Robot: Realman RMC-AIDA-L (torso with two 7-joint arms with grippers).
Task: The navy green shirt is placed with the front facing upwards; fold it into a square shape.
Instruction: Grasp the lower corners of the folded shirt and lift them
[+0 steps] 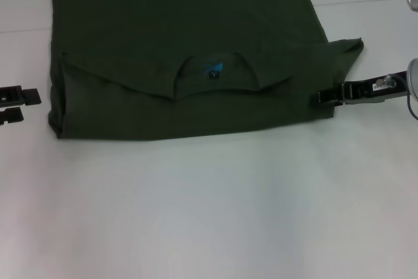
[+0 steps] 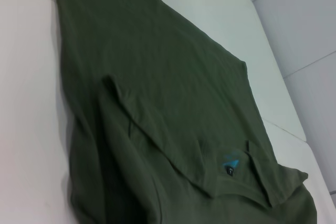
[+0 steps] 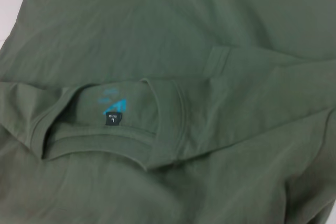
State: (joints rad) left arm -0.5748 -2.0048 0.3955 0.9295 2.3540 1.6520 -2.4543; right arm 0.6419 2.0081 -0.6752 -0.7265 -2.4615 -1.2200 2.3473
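The navy green shirt (image 1: pixel 183 37) lies flat on the white table, folded into a wide band, with its plain side showing. Its collar and the small blue-and-black neck label (image 1: pixel 213 71) sit in the middle, and the label (image 3: pixel 113 113) shows close up in the right wrist view. One sleeve (image 1: pixel 349 49) sticks out on the right. My right gripper (image 1: pixel 324 96) is at the shirt's right edge, fingers part open at the cloth there. My left gripper (image 1: pixel 14 106) is held open above the table, just left of the shirt and apart from it. The left wrist view shows the shirt (image 2: pixel 157 103) from the side.
The white table (image 1: pixel 209 213) carries nothing else between the shirt and its front edge. A seam line in the white surface runs behind the shirt at the right (image 1: pixel 366 1).
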